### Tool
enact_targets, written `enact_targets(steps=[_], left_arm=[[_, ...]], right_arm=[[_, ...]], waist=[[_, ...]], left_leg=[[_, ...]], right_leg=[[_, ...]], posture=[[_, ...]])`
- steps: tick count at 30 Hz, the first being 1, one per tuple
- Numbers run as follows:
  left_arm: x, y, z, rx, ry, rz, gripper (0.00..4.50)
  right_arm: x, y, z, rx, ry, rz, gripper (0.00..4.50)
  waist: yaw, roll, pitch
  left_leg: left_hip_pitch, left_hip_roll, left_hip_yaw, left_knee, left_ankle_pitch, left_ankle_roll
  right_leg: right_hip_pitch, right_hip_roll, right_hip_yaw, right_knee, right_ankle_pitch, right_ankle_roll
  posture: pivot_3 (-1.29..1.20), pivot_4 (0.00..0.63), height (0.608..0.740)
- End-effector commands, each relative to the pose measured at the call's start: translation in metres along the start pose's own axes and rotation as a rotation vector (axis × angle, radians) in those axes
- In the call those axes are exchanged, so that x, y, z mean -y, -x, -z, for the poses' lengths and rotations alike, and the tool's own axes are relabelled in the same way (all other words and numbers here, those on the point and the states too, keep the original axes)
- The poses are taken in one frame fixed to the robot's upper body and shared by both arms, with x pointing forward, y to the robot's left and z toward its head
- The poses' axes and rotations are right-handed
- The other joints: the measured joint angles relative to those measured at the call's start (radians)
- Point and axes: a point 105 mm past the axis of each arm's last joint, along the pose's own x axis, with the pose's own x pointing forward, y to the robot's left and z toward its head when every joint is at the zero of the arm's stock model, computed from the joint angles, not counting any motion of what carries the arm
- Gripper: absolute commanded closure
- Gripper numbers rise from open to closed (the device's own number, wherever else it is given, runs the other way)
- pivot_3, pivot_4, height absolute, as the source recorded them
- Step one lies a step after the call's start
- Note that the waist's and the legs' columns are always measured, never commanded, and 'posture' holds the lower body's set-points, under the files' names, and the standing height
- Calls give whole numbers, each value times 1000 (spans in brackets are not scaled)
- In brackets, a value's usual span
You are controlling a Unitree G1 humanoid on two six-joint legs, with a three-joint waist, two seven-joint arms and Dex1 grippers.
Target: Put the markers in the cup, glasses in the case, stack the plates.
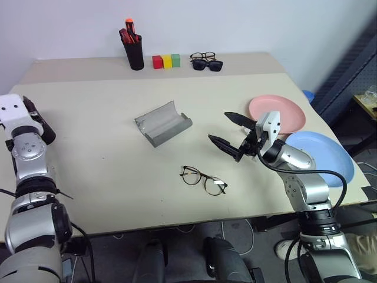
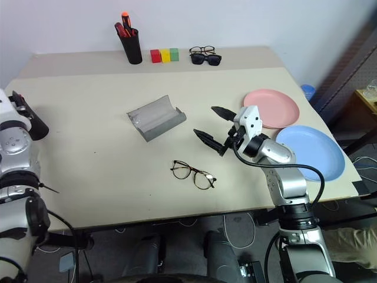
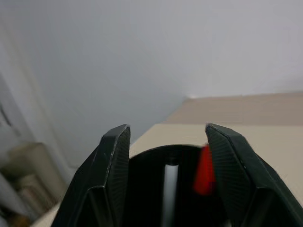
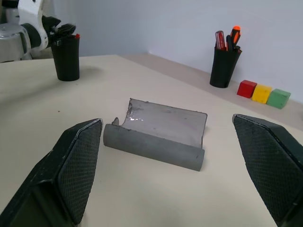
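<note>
- Glasses (image 1: 204,180) lie lower centre on the table (image 1: 106,118), lenses up; thin wire, light and bendy, likely best pinched at the bridge.
- Case (image 1: 162,122) sits open just above them, nothing between.
- Right gripper (image 1: 231,137) hovers spread wide, right of the glasses.
- Left gripper (image 3: 168,156), far left, part open over the cup (image 4: 66,57); markers (image 3: 205,169) inside.
- Pink plate (image 1: 277,113) and blue plate (image 1: 321,154) touch at right, unstacked.
- Pen holder (image 1: 134,54), blocks (image 1: 166,61) and spare glasses (image 1: 205,61) stand top centre, well clear.
</note>
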Motion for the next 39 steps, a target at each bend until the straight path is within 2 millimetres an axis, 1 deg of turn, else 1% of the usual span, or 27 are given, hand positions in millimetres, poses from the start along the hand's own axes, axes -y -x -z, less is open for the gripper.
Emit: enact_targets(steps=[1,3,4,5,7,8,9,10,11,12,13,15,17,18,20,23,25,29,32,34,36,39], left_arm=[[36,-4,-58,112,240,130,1885],[69,6,-78,84,352,260,1885],[86,13,-81,32,387,333,1885],[96,19,-82,-10,406,381,1885],[126,39,-78,-124,404,559,1885],[135,46,-75,-163,392,617,1885],[154,65,-67,-206,323,791,1885],[166,82,-59,-227,263,933,1885],[174,96,-50,-251,215,1058,1885],[176,105,-41,-298,208,1116,1885],[176,108,-37,-326,208,1133,1885],[176,113,-33,-341,190,1169,1885],[177,123,-31,-367,185,1239,1885],[175,132,-29,-381,182,1314,1885],[169,146,-28,-381,152,1424,1885],[154,147,-20,-383,56,1456,1885],[145,148,-18,-382,21,1474,1885],[126,157,-11,-471,-49,1546,1885],[123,169,-11,-530,-57,1617,1885],[125,176,-14,-557,-48,1672,1885],[128,180,-17,-555,-45,1717,1885],[136,159,-15,-535,-51,1642,1885]], right_arm=[[5,10,-18,36,61,21,0],[6,15,-18,24,65,30,0],[6,18,-16,15,67,37,0],[6,20,-15,9,68,42,0],[6,25,-13,-12,75,50,0],[6,27,-12,-19,77,53,0],[6,32,-10,-36,85,62,0],[5,37,-8,-53,95,68,0],[5,42,-7,-74,106,74,0],[4,48,-5,-94,110,82,0],[3,53,-4,-111,112,86,0],[2,63,-1,-148,123,94,0],[0,74,2,-184,125,98,0],[-2,80,2,-204,121,103,0],[-5,91,3,-234,110,110,0],[-9,107,3,-274,101,136,0],[-12,115,3,-295,93,147,0],[-19,129,2,-329,75,182,0],[-21,134,2,-343,61,205,0],[-23,134,2,-347,49,208,0],[-27,133,3,-349,41,199,0],[-31,126,4,-343,38,185,0]], waist=[[0,0,0],[-1,-1,0],[-4,-1,0],[-6,-1,0],[-14,0,0],[-16,0,0],[-19,0,0],[-21,0,0],[-24,0,0],[-26,0,0],[-28,0,0],[-31,0,0],[-33,0,0],[-33,0,0],[-35,0,0],[-33,0,0],[-33,0,0],[-32,0,1],[-31,0,1],[-30,0,1],[-29,0,1],[-25,0,1]], left_leg=[[0,0,0,0,0,0],[-1,0,0,0,0,0],[-1,0,0,0,0,0],[0,0,0,0,0,0],[1,0,-1,0,0,0],[3,0,-1,-1,0,0],[4,0,-1,-2,0,0],[5,0,-1,-2,0,0],[7,0,-1,-3,0,0],[7,0,-1,-3,0,0],[7,0,-1,-4,0,0],[6,1,-1,-3,0,0],[5,1,-2,-2,0,0],[5,1,-1,-2,0,0],[5,1,-1,-2,0,0],[5,1,-1,-3,0,0],[5,1,-1,-3,0,0],[5,1,-1,-2,0,0],[3,1,-1,-2,0,0],[2,1,0,-2,0,0],[1,1,0,-2,0,0],[0,1,-1,-2,0,0]], right_leg=[[0,0,0,0,0,0],[1,0,0,-1,0,0],[1,0,0,-1,0,0],[1,0,0,-1,0,1],[2,0,1,-1,0,1],[2,1,1,0,0,1],[2,2,2,0,0,1],[3,2,2,1,0,1],[3,3,2,1,-1,-2],[3,3,2,1,-2,-3],[3,3,2,1,-2,-3],[3,3,2,0,-2,-4],[3,3,2,-1,-2,-4],[3,2,2,-1,-2,-4],[3,2,2,-1,-3,-4],[3,2,2,-2,-3,-5],[3,2,2,-2,-3,-5],[2,1,2,-3,-3,-5],[1,0,2,-4,-3,-5],[0,0,2,-4,-3,-5],[0,0,2,-5,-3,-5],[-1,0,2,-5,-3,-5]], posture=[[0,150,740],[0,150,740],[0,150,740],[0,150,740],[0,150,740],[0,150,740],[0,150,740],[0,150,740],[0,150,740],[0,150,740],[0,150,740],[0,150,740],[0,150,740],[0,150,740],[0,150,740],[0,150,740],[0,150,740],[0,150,740],[0,150,740],[0,150,740],[0,150,740],[0,150,740]])
